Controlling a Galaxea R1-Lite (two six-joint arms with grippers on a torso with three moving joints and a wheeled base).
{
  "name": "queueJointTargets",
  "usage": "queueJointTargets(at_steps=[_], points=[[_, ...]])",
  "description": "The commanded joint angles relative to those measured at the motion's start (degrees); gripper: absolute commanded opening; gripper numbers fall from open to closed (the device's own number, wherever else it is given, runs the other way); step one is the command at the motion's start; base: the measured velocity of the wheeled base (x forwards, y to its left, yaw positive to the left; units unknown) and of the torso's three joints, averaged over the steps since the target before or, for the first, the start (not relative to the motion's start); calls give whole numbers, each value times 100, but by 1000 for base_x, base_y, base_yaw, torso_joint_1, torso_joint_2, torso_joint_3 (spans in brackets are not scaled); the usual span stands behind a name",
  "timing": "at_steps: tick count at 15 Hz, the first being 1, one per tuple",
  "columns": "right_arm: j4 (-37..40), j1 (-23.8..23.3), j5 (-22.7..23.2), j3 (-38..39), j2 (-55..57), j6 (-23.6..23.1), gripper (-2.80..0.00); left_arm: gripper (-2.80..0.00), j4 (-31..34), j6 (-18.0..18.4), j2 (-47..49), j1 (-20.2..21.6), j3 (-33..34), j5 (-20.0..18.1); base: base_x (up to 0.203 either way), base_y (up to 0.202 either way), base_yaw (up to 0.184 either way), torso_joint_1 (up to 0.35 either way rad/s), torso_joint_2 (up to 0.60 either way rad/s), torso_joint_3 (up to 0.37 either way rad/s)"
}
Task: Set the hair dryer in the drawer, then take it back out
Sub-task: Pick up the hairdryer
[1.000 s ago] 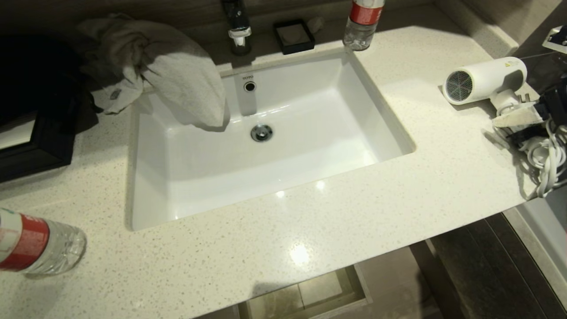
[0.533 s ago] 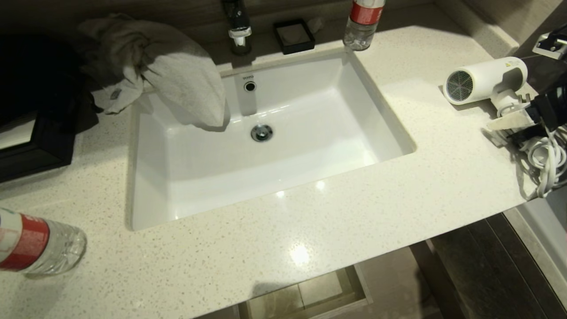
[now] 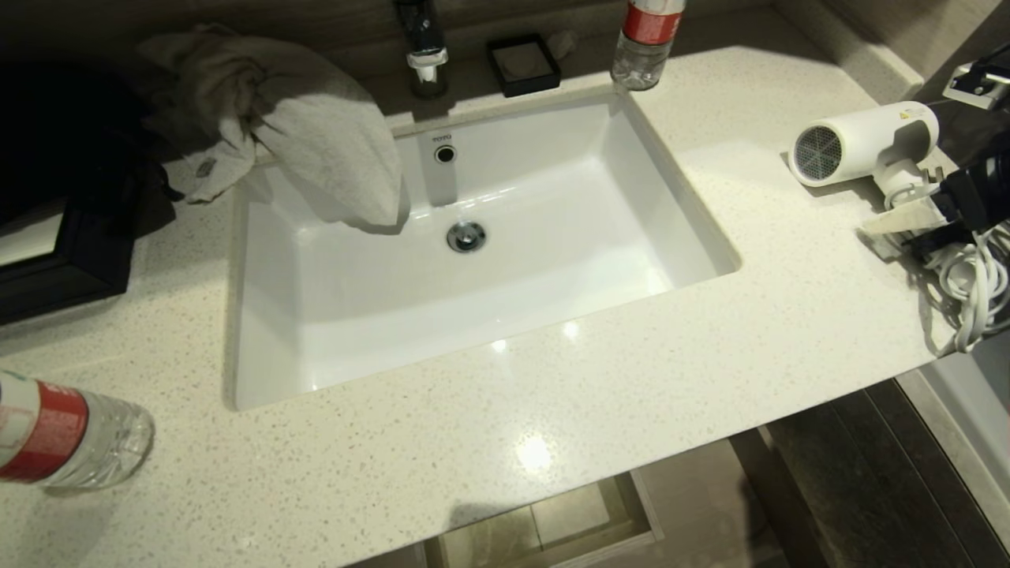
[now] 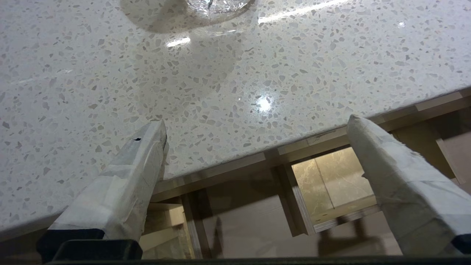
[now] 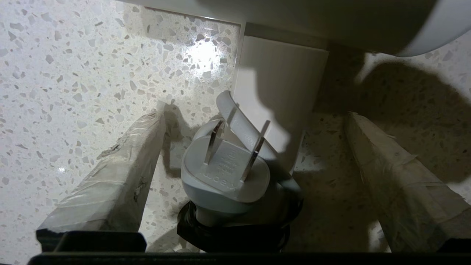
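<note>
A: Where's the dryer?
B: Small white hair dryer with a round grey grille (image 3: 864,143) lies on its side on the speckled pale stone countertop (image 3: 600,410), well to the right of the white rectangular sink (image 3: 552,292), near the counter's right end. Its bundled white cord (image 3: 974,288) sits just beside it, toward the counter's front edge.
A: Right gripper?
B: Right gripper (image 5: 254,121) is at the dryer's handle, tape-wrapped fingers (image 5: 114,184) spread wide either side of the white two-pin plug (image 5: 226,173); nothing gripped. Handle (image 5: 279,84) lies ahead between the fingers, not touched as far as I can see.
A: Change from a second ago?
B: Small. In the head view the pale finger (image 3: 899,218) has slid a little toward the sink along the handle. Dryer hasn't moved.
A: Left gripper?
B: Left gripper (image 4: 257,129) hangs spread and empty at the counter's front edge, over the light wood-grain drawer with a boxed cutout (image 4: 331,184), which stands pulled out below the sink.
A: Other stuff?
B: Grey towel (image 3: 316,134) draped over the sink's far left corner, clear bottle with a red label (image 3: 55,434) standing left of the sink.
</note>
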Motion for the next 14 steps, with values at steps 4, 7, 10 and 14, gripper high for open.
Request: queueJointTargets(at_steps=[4, 7, 10, 14], points=[[29, 6, -76, -6, 11, -29, 0, 0, 2, -1, 0, 0, 0, -1, 0, 0, 0, 0, 0, 0], [29, -3, -76, 3, 2, -21, 0, 0, 2, -1, 0, 0, 0, -1, 0, 0, 0, 0, 0, 0], [29, -3, -76, 3, 2, -21, 0, 0, 2, -1, 0, 0, 0, -1, 0, 0, 0, 0, 0, 0], [82, 23, -67, 20, 2, -47, -280, 0, 2, -1, 0, 0, 0, -1, 0, 0, 0, 0, 0, 0]])
